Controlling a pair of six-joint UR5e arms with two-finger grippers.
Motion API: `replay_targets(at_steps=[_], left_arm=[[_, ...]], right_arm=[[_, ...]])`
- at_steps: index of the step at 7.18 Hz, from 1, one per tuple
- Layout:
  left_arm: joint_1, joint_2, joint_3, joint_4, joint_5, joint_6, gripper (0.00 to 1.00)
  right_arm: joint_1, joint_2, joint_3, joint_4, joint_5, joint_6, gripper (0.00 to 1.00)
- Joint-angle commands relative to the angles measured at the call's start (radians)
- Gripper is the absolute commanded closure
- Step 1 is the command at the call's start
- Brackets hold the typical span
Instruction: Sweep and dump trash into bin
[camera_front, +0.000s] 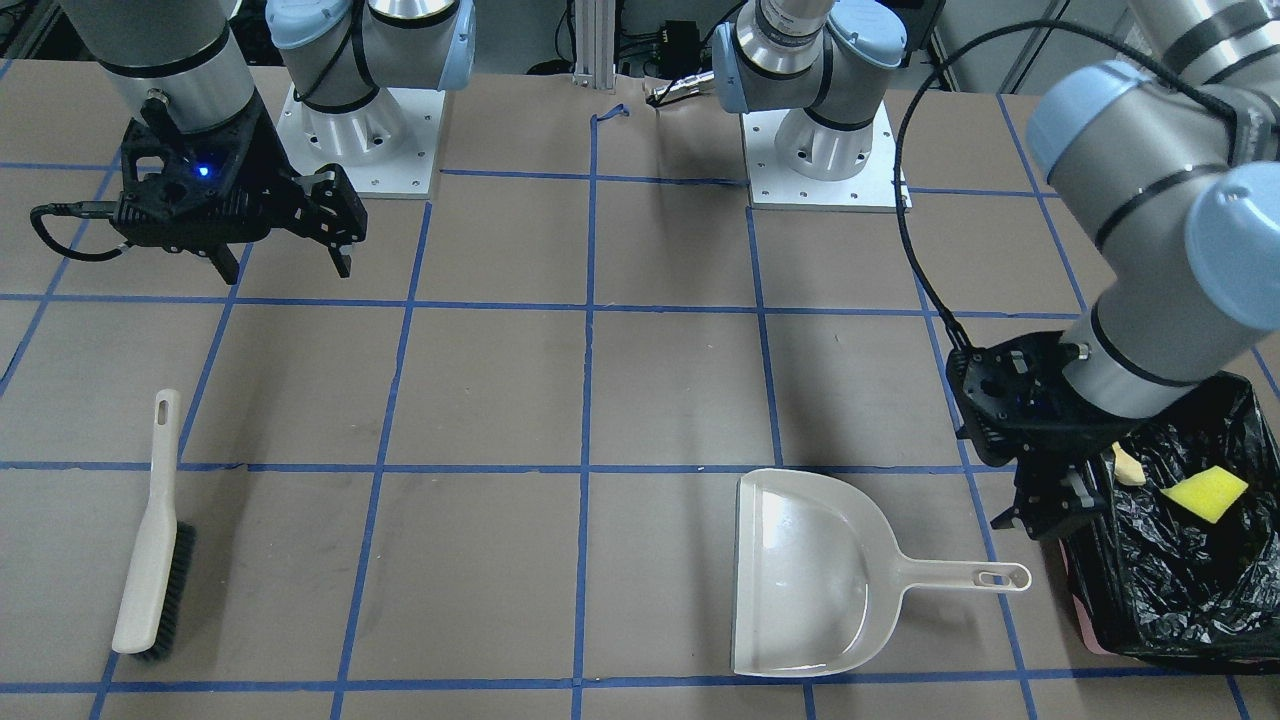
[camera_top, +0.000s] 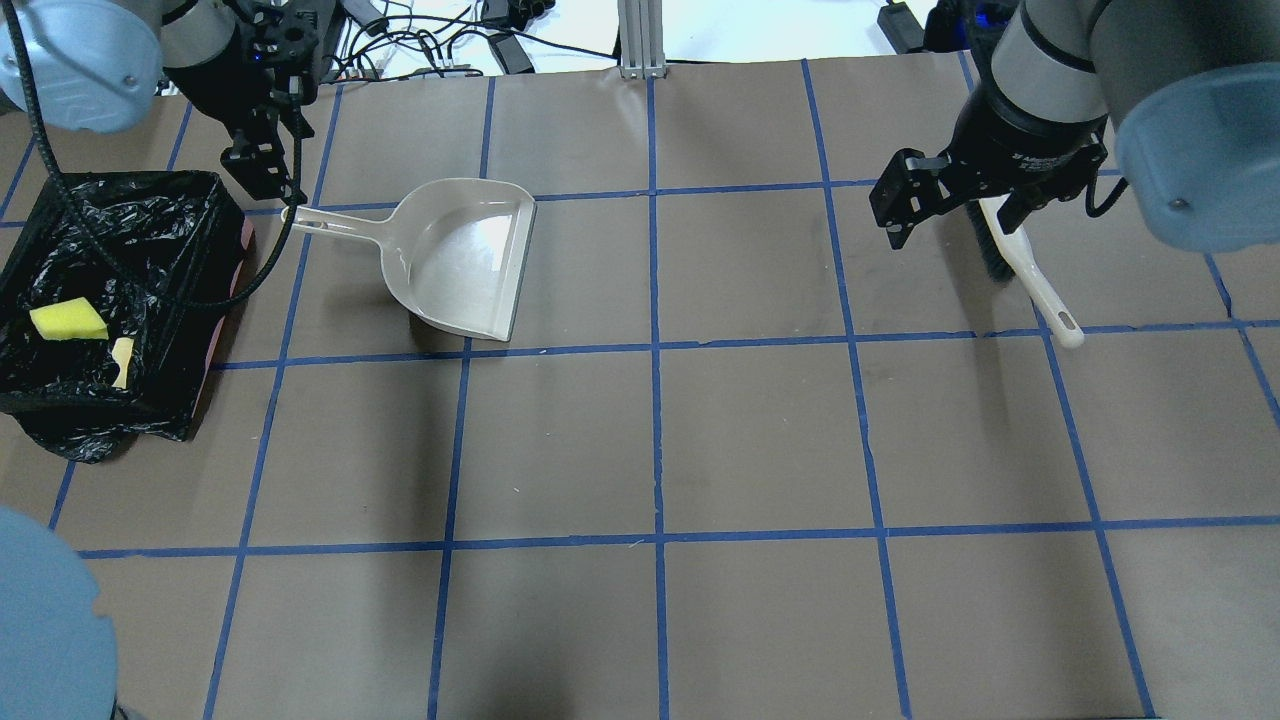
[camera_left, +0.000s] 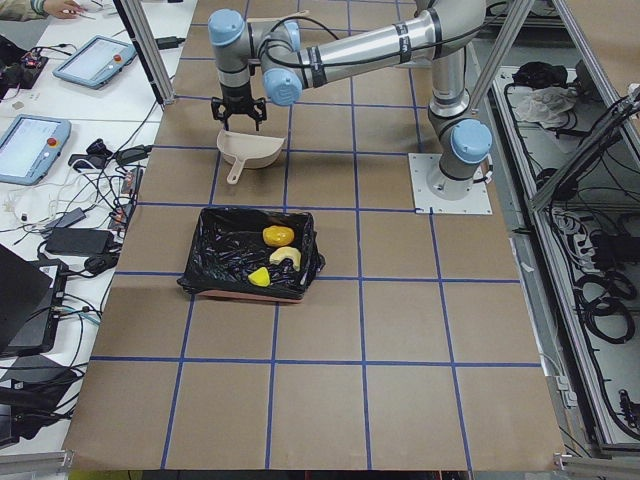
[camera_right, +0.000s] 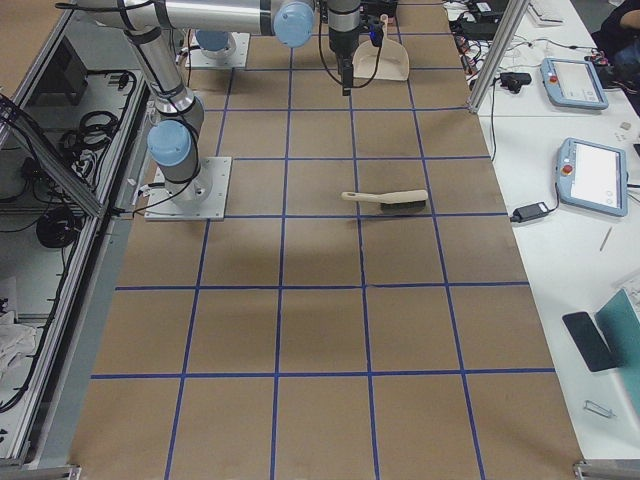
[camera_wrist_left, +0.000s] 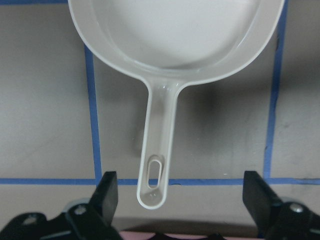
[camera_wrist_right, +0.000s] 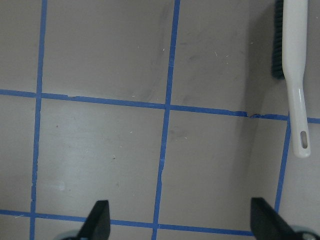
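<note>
Two arms were at the table: the left arm (camera_front: 1150, 200) at the right of the front-facing view, the right arm (camera_front: 170, 60) at its upper left. They stood on two white base plates (camera_front: 420, 170). There were two grippers, the left gripper (camera_front: 1045, 515) and the right gripper (camera_front: 288, 270). One dustpan (camera_front: 810, 575) lay at lower centre and one brush (camera_front: 150, 560) at lower left. One bin (camera_left: 225, 255) held three pieces of trash: one golden-brown lump (camera_left: 278, 236), one curved bread piece (camera_left: 284, 257) and one yellow sponge wedge (camera_left: 259, 277). Two tablets (camera_right: 575, 82) lay along the right edge of the right-side view.
</note>
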Motion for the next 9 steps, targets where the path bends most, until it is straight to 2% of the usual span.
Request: replay_targets(at_steps=[1, 3, 5, 6, 7, 9], left_arm=[[-0.101, 0.122, -0.003, -0.030, 0.000, -0.403, 0.08], [-0.180, 0.195, -0.010, -0.130, 0.002, -0.865, 0.00], [-0.186, 0.291, -0.016, -0.233, -0.044, -1.251, 0.00], [-0.183, 0.311, -0.022, -0.241, -0.036, -1.442, 0.00], [-0.174, 0.328, -0.037, -0.251, -0.036, -1.512, 0.00], [-0.159, 0.354, -0.092, -0.243, -0.033, -1.514, 0.00]], right_arm=[[0.000, -0.004, 0.000, 0.003, -0.001, -0.001, 0.00], [0.000, -0.004, 0.000, 0.003, -0.001, -0.001, 0.00], [0.000, -0.004, 0.000, 0.001, -0.003, -0.005, 0.00], [0.000, -0.004, 0.000, 0.001, -0.001, -0.005, 0.00], [0.000, -0.004, 0.000, 0.000, -0.003, -0.005, 0.00], [0.000, -0.004, 0.000, 0.001, -0.003, -0.005, 0.00]])
